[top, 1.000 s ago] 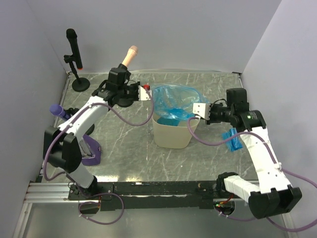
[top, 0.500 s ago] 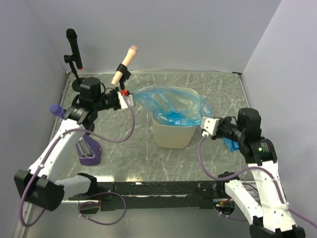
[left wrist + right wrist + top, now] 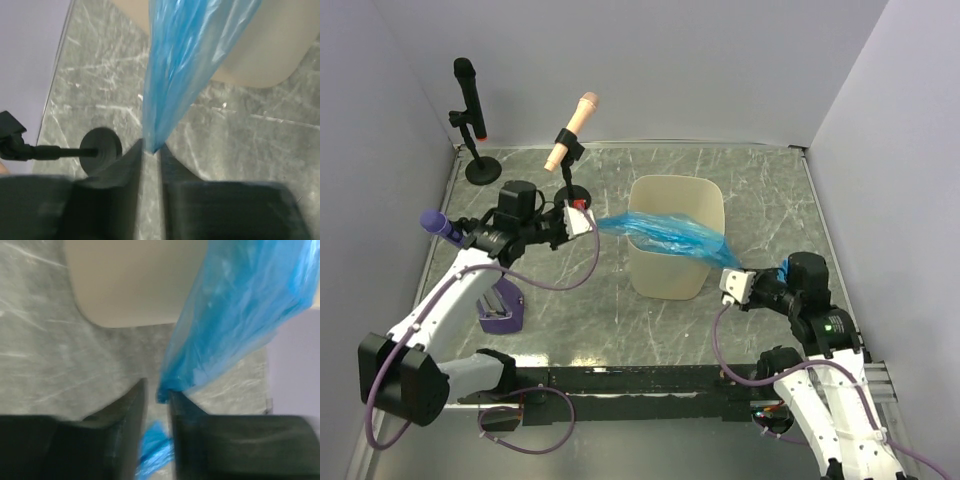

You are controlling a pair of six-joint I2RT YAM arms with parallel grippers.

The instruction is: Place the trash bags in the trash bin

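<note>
We see the table (image 3: 760, 190) under soft, even, fairly bright light from overhead. Its marbled top carries a pale sheen toward the near edge, and shadows are faint, with only a weak one at the base of the trash bin (image 3: 665, 280). The trash bag (image 3: 665, 232) lets light through and shows small white glints. In the left wrist view the left gripper (image 3: 150, 149) is dark and out of focus, while the bag's folds are fairly sharp. The right wrist view is softer all over, the right gripper (image 3: 156, 390) smeared and black, the bin's wall washed pale.
</note>
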